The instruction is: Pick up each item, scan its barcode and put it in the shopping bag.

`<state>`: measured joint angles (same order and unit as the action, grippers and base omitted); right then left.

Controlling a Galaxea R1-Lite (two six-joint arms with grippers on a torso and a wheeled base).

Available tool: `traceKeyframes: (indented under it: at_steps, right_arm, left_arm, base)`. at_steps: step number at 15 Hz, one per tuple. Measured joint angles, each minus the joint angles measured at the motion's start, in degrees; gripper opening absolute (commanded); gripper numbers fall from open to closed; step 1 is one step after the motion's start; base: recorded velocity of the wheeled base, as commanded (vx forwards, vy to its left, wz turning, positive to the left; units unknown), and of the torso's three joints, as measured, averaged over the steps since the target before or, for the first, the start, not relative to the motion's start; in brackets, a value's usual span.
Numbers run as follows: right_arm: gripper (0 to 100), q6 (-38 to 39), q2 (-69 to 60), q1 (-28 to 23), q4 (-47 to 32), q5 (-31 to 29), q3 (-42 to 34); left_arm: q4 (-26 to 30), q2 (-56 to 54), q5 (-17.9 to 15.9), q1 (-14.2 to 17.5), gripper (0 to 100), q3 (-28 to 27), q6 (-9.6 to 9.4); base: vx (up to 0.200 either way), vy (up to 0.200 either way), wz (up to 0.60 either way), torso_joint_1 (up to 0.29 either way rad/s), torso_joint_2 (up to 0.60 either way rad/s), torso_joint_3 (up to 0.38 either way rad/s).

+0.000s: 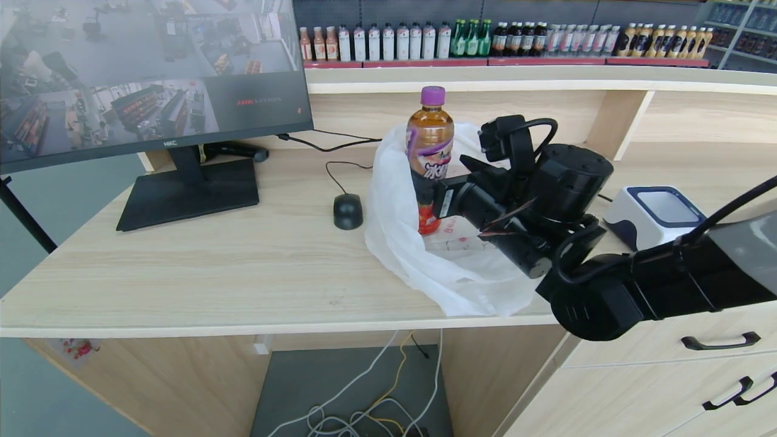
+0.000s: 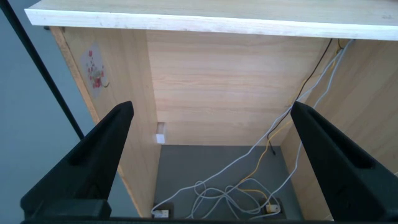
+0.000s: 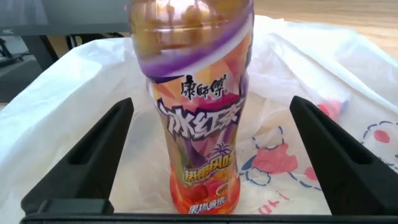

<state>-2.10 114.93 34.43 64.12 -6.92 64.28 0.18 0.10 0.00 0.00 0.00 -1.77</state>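
Observation:
A tea bottle (image 1: 430,152) with a purple cap stands upright inside the white shopping bag (image 1: 413,255) on the wooden counter. My right gripper (image 1: 436,197) is at the bottle's lower half, reaching in from the right. In the right wrist view the bottle (image 3: 199,124) stands between the spread fingers of the right gripper (image 3: 211,106), which is open, with a gap on each side; the bag (image 3: 298,74) lies behind and beneath it. My left gripper (image 2: 211,109) is open and holds nothing, low in front of the desk's recess.
A white barcode scanner (image 1: 655,215) sits right of the bag. A mouse (image 1: 348,210) lies just left of the bag, with a monitor (image 1: 145,73) farther left. Loose cables (image 2: 236,186) lie under the counter. Drawers (image 1: 719,343) are at lower right.

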Motion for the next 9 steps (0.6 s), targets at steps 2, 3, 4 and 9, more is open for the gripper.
traceKeyframes:
  at_steps: [2,3,4,9]
  right_arm:
    - [100,0.0,-2.0,0.0,5.9,0.0,-5.4]
    - [100,0.0,-3.0,0.0,9.0,0.0,-8.6]
    - [100,0.0,-4.3,0.0,10.9,0.0,-11.5]
    - [100,-1.8,-8.9,0.1,22.2,0.3,-20.4]
  left_arm:
    - [0.0,0.0,0.0,0.0,100,0.0,0.0]
    - [0.0,0.0,0.0,0.0,100,0.0,0.0]
    - [0.0,0.0,0.0,0.0,100,0.0,0.0]
    - [0.0,0.0,0.0,0.0,100,0.0,0.02]
  base:
    - [0.0,0.0,0.0,0.0,0.0,0.0]
    - [0.0,0.0,0.0,0.0,0.0,0.0]
    - [0.0,0.0,0.0,0.0,0.0,0.0]
    - [0.0,0.0,0.0,0.0,0.0,0.0]
